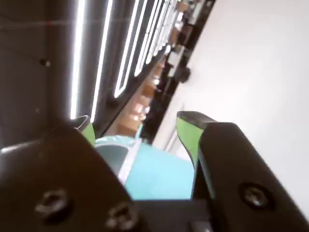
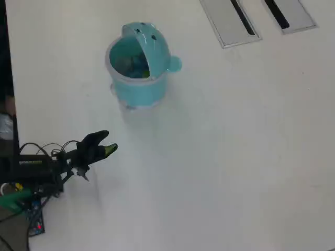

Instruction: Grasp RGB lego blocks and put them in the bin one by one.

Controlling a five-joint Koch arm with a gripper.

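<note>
The teal bin (image 2: 140, 86) stands on the white table at the upper left of the overhead view, its dotted lid (image 2: 144, 31) tipped back and a knob (image 2: 174, 64) on its right side. Small blurred patches of blue and yellow-green, the lego blocks (image 2: 137, 65), lie inside it; I cannot make out a red one. My gripper (image 2: 107, 143) hovers below and left of the bin, well apart from it. In the wrist view the gripper (image 1: 135, 121) is open, its green-padded fingers (image 1: 186, 133) spread wide with nothing between them, and the bin (image 1: 159, 174) shows beyond them.
Two grey slotted panels (image 2: 230, 21) (image 2: 290, 13) are set into the table at the top right. The arm's base with its cables (image 2: 31, 170) sits at the left edge, where the table ends. White tabletop (image 2: 225, 157) spreads right and below.
</note>
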